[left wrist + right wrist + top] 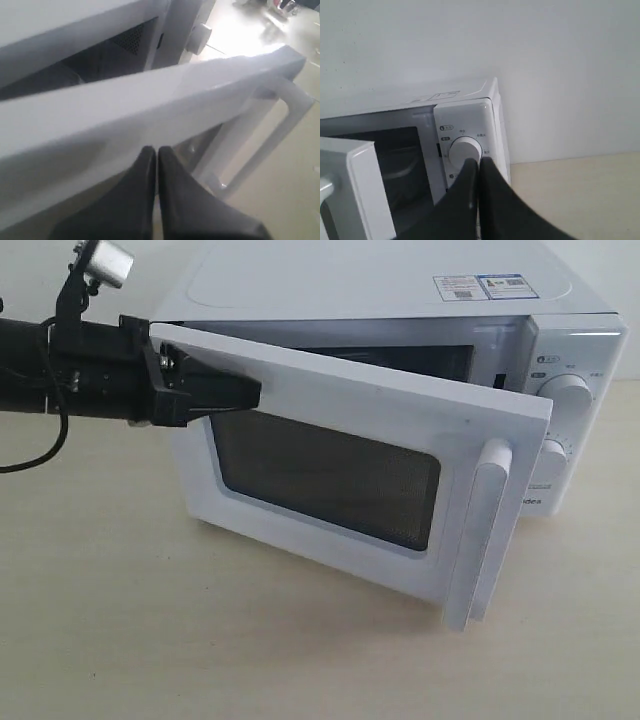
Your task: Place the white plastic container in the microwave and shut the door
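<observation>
On the pale desk (100, 640) sits the white microwave (400, 280), seen from the front and slightly above, with a plain white wall behind it. Its door (330, 390) is hinged on the left of the exterior view and stands partly open, swung out toward the camera, leaving a wedge-shaped gap at the handle side. Only a dark strip of the cavity (400, 358) shows over the door's top edge. I cannot see the white plastic container in any view, and the door hides most of the cavity, so I cannot tell where it is.

A dark mesh window (320, 475) fills the middle of the door's outer face. A white vertical bar handle (490, 530) runs down the free edge, on the right.

My left arm (70, 375), black, reaches in level from the left of the exterior view. My left end effector (240, 392) lies against the door's outer face near the upper hinge-side corner, above the window. Its two black fingers (145, 170) are pressed together with nothing between them.

My right end effector (479, 165) also has its fingers pressed together and empty. In its wrist view the tips overlap the lower edge of the upper dial (568, 395); I cannot tell if they touch it.

A lower dial (553, 455) peeks out behind the door's handle edge. Two small stickers (480, 286) lie flat on the microwave's top.
</observation>
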